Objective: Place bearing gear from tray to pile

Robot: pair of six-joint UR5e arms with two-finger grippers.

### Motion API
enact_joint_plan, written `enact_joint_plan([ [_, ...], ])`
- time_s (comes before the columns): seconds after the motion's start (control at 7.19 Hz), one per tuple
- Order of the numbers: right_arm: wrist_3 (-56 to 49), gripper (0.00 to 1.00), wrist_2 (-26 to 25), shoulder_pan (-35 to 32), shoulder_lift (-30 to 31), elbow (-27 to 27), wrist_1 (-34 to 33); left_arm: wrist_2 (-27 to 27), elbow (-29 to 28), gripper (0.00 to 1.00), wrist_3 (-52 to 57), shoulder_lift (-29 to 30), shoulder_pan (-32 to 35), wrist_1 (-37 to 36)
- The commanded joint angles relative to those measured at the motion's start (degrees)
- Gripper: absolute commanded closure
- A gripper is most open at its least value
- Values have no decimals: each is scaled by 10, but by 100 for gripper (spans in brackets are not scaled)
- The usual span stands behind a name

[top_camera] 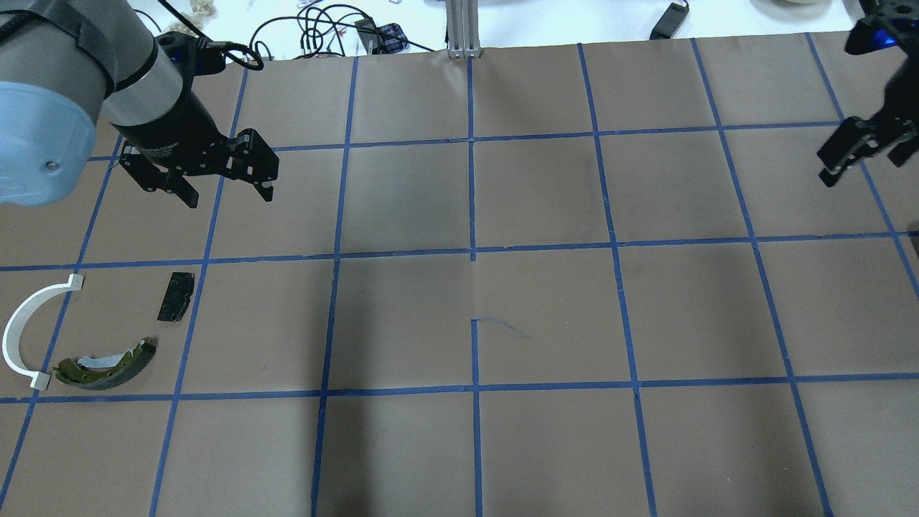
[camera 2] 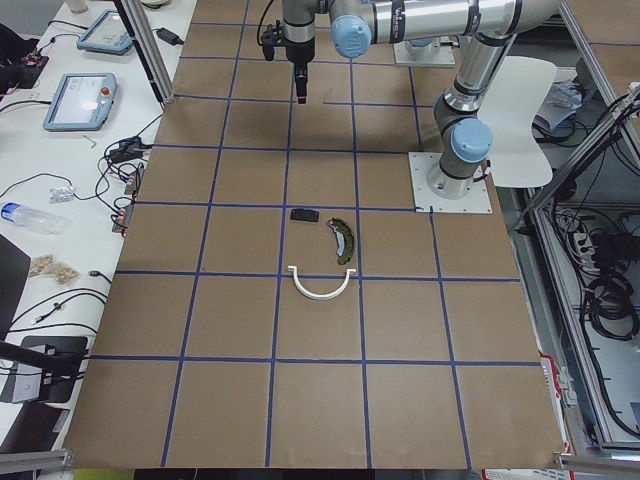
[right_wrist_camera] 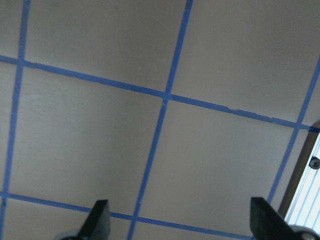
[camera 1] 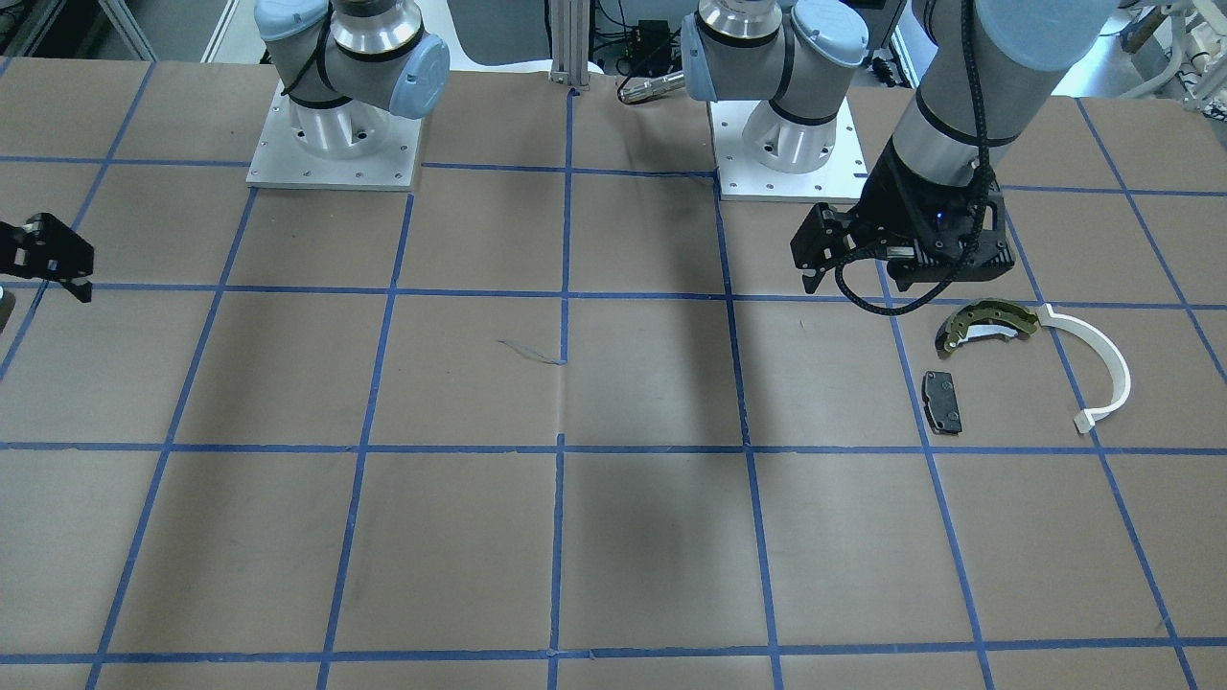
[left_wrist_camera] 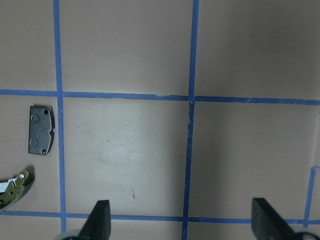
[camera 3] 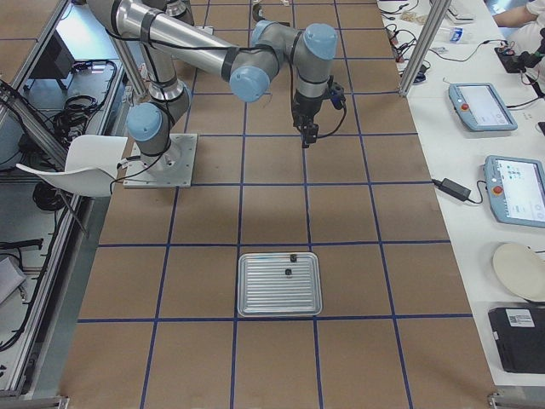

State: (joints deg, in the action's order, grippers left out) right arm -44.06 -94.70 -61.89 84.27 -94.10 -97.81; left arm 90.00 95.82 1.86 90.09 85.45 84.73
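- Overhead: the left gripper (top_camera: 230, 195) hung over the table with its fingers spread and nothing between them. Faint lettering (top_camera: 159, 148) on its wrist was too small to read. The right gripper (top_camera: 865, 161) sat at the far right edge, its fingers also apart. The pile (top_camera: 100, 370) counted 3 parts: 1 olive brake shoe (top_camera: 122, 359), 1 white arc (top_camera: 18, 334), 1 black pad (top_camera: 176, 296).
- Front-facing: the left gripper hovered near the pile. One end of the shoe lay just beside one end of the arc.
- Exterior left: the 3 pile parts lay near one another.
- Exterior right: 1 ridged silver tray (camera 3: 255, 298) lay well apart from both arms and held 2 small dark parts (camera 3: 288, 273).
- Left wrist: fingers were apart over the brown paper (left_wrist_camera: 125, 150), with the pad and the shoe's tip at the left.
- Right wrist: fingers were apart and empty. 1 toothed bearing gear (right_wrist_camera: 315, 162) sat on the tray's corner at the right edge.
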Motion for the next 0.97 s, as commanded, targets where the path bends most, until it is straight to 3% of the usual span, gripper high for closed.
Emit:
enact_joint_plan([
  [0.0,-225,0,-1,117,-62,0,-51,0,0,0,0,3,0,-1],
  [0.28,-320,0,0,203,-165,8,-184,0,0,0,1,3,-2,-1],
  [0.7,-384,0,6,244,-244,7,-281,1,0,0,1,3,-1,-1],
  [0.83,-391,0,7,247,-251,5,-282,10,0,0,1,3,-1,-1],
])
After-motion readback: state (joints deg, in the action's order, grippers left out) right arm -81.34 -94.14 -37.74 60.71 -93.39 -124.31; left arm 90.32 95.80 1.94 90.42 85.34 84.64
